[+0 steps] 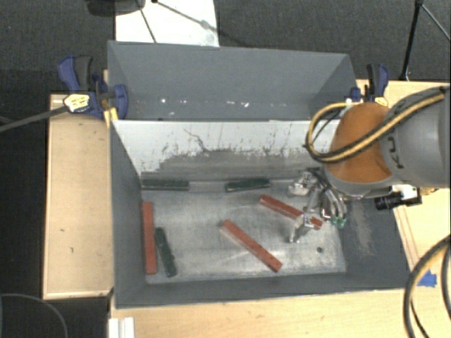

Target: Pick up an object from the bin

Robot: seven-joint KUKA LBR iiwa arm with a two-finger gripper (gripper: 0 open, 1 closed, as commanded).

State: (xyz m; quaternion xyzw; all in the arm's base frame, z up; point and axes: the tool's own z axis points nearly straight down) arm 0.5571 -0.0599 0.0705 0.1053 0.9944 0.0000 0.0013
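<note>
**A:** What lies at the left of the bin (pixel 232 83)?

**B:** A long red bar (pixel 149 238) runs along the left wall. A small dark green bar (pixel 166 253) is just beside it on its right, a little tilted. At the foot of the back wall there are two more, lying in one line with a gap between them: the left green bar (pixel 165 184) and the right green bar (pixel 246 184).

**A:** And in the middle?

**B:** A slanted red bar (pixel 250 245) lies flat on the floor, running from upper left down to lower right. It touches nothing else.

**A:** Where are the jaws, then?

**B:** They are low over the right part of the floor, under the arm's orange cover (pixel 359 150), which comes in across the right rim. They sit at the right end of a shorter red bar (pixel 280 207). This bar slants the same way as the middle one and lies between it and the right green bar.

**A:** Is that bar gripped?

**B:** Its left half is in plain view on the floor, and its right end runs in under the metal of the jaws. I cannot tell whether the jaws are released or clenched on it.
</note>
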